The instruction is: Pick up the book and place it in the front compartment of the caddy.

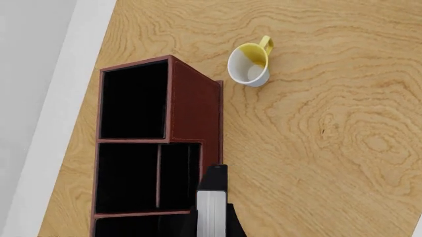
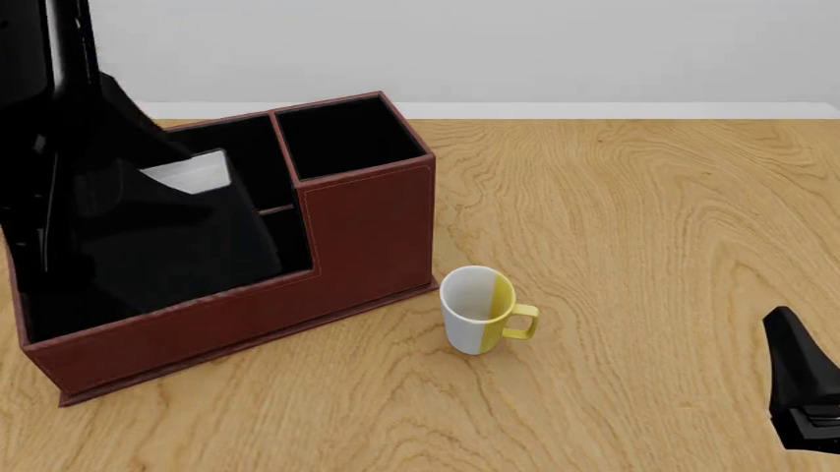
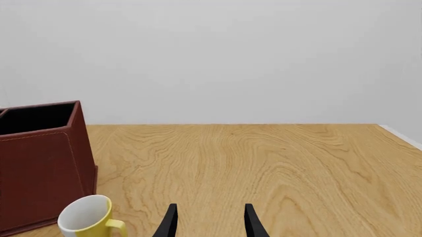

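Note:
The caddy (image 2: 368, 226) stands at the table's left, reddish-brown with a black interior; from above it also fills the left wrist view, caddy (image 1: 194, 103). The book (image 1: 212, 205), black with white page edges, is upright between my left gripper's (image 1: 212, 231) fingers, which are shut on it, at the caddy's long front compartment. In the front view the book (image 2: 191, 177) shows tilted inside that compartment, partly hidden by the black left arm. My right gripper (image 3: 207, 222) is open and holds nothing, low at the table's near right, right gripper (image 2: 801, 393).
A white and yellow mug (image 2: 483, 310) stands just in front of the caddy's right corner; it also shows as mug (image 1: 250, 64) and mug (image 3: 86, 219). A tall rear compartment (image 2: 344, 138) rises at the caddy's right end. Bare wooden table (image 2: 656, 226) spreads rightwards.

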### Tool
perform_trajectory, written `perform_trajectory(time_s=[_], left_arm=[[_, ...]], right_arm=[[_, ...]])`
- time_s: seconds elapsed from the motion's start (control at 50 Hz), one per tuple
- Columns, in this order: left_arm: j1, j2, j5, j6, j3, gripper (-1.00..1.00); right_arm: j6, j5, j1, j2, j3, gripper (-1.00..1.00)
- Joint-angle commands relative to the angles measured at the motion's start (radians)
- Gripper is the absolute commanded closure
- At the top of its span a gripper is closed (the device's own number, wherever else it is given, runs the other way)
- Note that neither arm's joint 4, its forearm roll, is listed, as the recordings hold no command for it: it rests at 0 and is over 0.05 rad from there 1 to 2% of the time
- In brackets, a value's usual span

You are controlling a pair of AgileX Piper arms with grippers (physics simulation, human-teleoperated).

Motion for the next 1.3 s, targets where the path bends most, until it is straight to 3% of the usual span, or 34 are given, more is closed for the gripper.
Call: perform_trajectory(time_s=[0.02,0.16,0.2,0.5,0.82,1.3], left_arm=[[0.068,0.058,0.007,0.110,-0.134,1.00],[0.108,0.101,0.007,0.141,-0.186,1.00],[0.163,0.107,0.006,0.205,-0.196,1.00],[0.188,0.219,0.004,0.204,-0.310,1.00],[0.225,0.285,-0.134,0.215,-0.202,1.00],[0.340,0.374,-0.271,0.283,-0.135,1.00]], right_arm=[[0.004,0.000,-0.005,0.000,-0.002,-1.00],[0.002,0.000,-0.008,-0.001,0.000,-1.00],[0.001,0.000,-0.009,-0.001,0.000,-1.00],[-0.012,-0.003,-0.016,-0.001,0.006,-1.00],[-0.050,-0.004,-0.012,-0.001,0.016,-1.00],[-0.089,-0.002,-0.010,-0.001,0.022,-1.00]])
